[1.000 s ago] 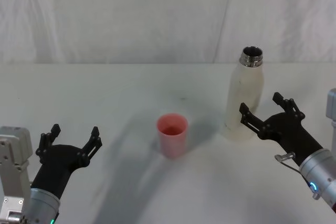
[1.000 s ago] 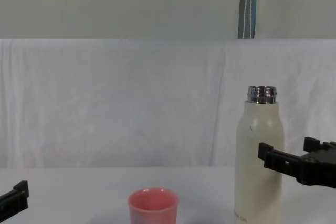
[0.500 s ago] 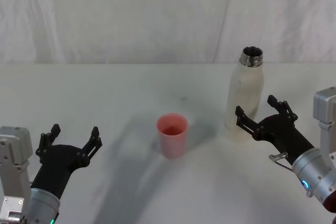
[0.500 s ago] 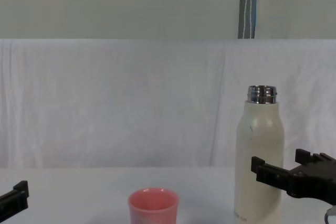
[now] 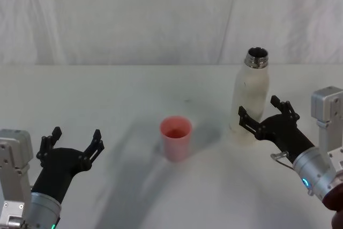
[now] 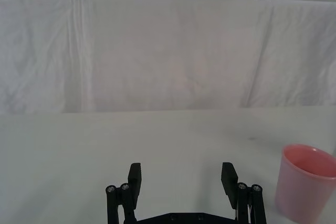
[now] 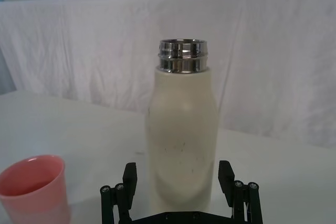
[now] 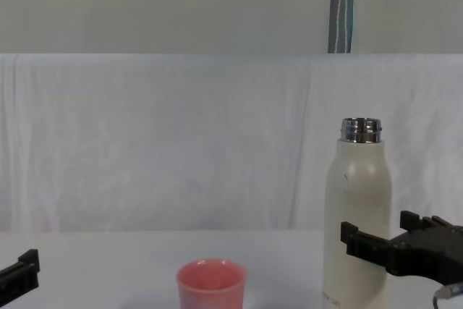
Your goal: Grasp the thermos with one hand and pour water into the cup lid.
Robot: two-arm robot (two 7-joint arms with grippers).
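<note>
Moved: right tool (image 5: 259, 117) has crept toward thermos (image 5: 250, 98), jaws spread, flanking it.
Left tool (image 5: 74, 142): parked at 8 o'clock, spread.
Cup (image 5: 176, 137): centre worktop (image 5: 107, 95).
Risk: off-centre closing could topple thermos.

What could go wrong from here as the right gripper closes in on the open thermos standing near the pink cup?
1. The thermos is tall, narrow and uncapped; the open right gripper sits low on its body, so an off-centre finger contact could tip it and spill.
2. The cup lid is small and light-looking, standing to the thermos's left; a fast tilt may overshoot its rim or knock it.
3. The matte body might slip in a loose grip during pouring.

The left gripper is parked, open, at near left.
</note>
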